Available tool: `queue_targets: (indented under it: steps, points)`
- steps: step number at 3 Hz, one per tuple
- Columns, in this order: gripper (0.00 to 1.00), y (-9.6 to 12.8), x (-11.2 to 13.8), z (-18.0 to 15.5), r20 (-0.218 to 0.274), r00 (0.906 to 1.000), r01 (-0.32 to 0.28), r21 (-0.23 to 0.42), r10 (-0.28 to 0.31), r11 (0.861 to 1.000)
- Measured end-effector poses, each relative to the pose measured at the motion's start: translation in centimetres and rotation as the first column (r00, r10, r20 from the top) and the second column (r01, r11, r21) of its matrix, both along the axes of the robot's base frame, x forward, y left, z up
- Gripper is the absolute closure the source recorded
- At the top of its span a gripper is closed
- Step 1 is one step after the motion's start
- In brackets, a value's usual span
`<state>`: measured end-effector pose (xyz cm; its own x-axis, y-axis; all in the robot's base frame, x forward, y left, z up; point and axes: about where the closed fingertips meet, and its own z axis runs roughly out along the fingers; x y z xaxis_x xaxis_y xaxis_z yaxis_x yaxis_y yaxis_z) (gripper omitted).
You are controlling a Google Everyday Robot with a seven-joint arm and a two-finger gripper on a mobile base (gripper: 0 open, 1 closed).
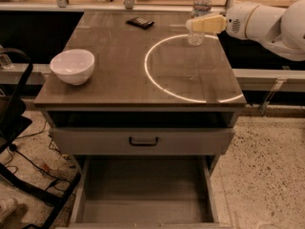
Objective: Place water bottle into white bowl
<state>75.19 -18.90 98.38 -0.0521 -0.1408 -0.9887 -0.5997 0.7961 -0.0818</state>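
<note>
The water bottle [200, 5], clear with a white cap, stands upright at the back right of the brown table top [119, 75], on the far edge of a bright ring of light. My gripper [194, 25] reaches in from the right on a white arm; its pale yellow fingers [208, 24] lie across the bottle's lower half. The white bowl [72, 66] sits upright and empty near the table's front left corner, far from the gripper.
A small flat black object [140, 22] lies at the back middle of the table. Below the top is a shut drawer with a dark handle [143, 141], and the bottom drawer [145, 190] is pulled out. A black frame [14, 123] stands at the left.
</note>
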Motion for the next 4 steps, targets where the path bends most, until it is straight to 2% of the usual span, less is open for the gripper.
queue_targets:
  steps: [1, 2, 4]
  points:
    - [0.0, -0.6, 2.3, -0.8, 0.022, 0.999, 0.039, -0.001, -0.039, 0.999]
    - [0.0, -2.3, 4.2, -1.3, 0.044, 0.9952, 0.088, -0.007, -0.087, 0.996]
    - [0.0, -2.7, 8.9, -1.8, 0.058, 0.9907, 0.12, 0.054, -0.123, 0.991]
